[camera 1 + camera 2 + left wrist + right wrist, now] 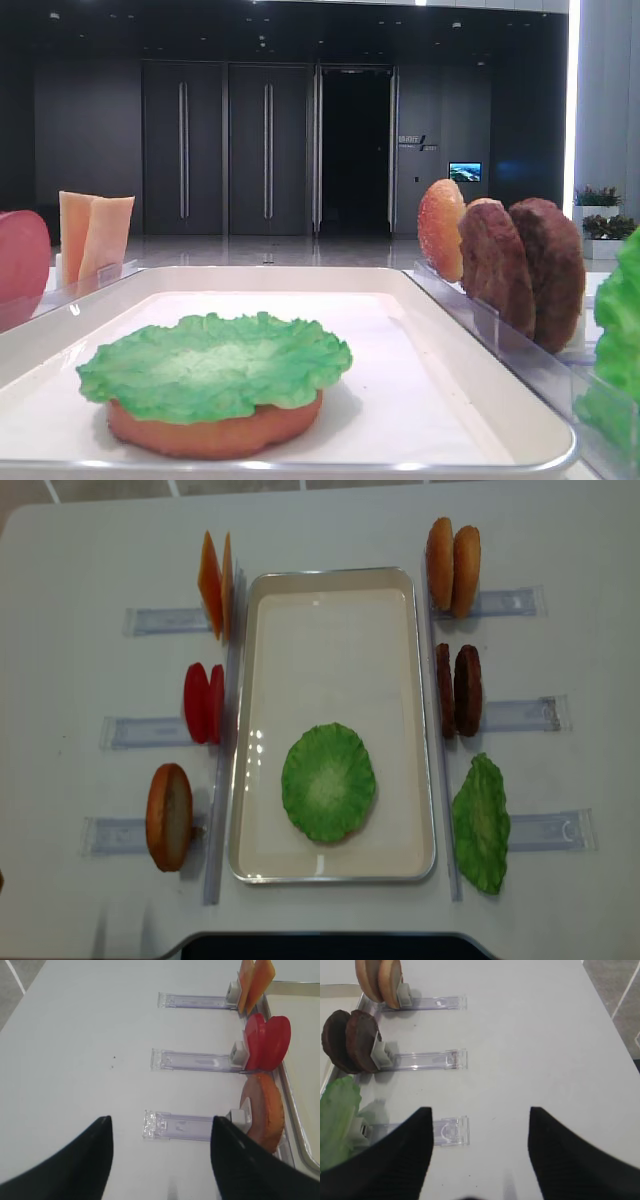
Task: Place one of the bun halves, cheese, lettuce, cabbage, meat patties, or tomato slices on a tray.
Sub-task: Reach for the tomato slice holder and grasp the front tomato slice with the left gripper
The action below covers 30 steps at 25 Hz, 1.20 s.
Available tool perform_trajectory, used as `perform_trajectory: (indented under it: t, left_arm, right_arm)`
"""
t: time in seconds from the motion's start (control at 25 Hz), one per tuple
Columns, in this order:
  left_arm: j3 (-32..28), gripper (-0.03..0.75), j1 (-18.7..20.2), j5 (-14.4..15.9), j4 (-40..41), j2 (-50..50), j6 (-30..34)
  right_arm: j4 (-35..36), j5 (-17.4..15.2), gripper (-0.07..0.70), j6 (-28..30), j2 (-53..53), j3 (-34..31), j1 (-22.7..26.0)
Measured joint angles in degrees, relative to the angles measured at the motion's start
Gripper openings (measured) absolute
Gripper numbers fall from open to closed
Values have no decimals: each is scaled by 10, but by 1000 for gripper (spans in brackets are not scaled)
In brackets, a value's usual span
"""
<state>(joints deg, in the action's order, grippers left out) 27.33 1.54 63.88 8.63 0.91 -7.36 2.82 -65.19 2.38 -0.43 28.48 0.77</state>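
Observation:
On the white tray (330, 610) a green lettuce leaf (328, 781) lies flat on a bun half (215, 432). Left of the tray stand cheese (215, 584), tomato slices (203, 702) and one bun half (169, 816). On the tray's right side stand two bun halves (452, 566), meat patties (458, 690) and another lettuce leaf (481, 822). My left gripper (161, 1122) is open over bare table, with the near bun half (265, 1115) just to its right. My right gripper (480, 1110) is open and holds nothing, with the lettuce (337, 1120) to its left.
Clear plastic holder racks (150, 732) (520, 714) stick out from both long sides of the tray. The white table ends at tiled floor (620, 990) on the far right. A dark base (320, 948) sits at the table's near edge.

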Motion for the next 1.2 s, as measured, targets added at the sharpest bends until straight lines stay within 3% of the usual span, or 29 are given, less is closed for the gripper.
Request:
perform_trajectory:
  t: [1.0, 1.2]
  left_arm:
    - [0, 471, 0, 0, 4, 0, 0]
    - [0, 471, 0, -1, 12, -52, 0]
  right_arm:
    - [0, 0, 429, 0, 0, 0, 0]
    - [0, 0, 429, 0, 0, 0, 0]
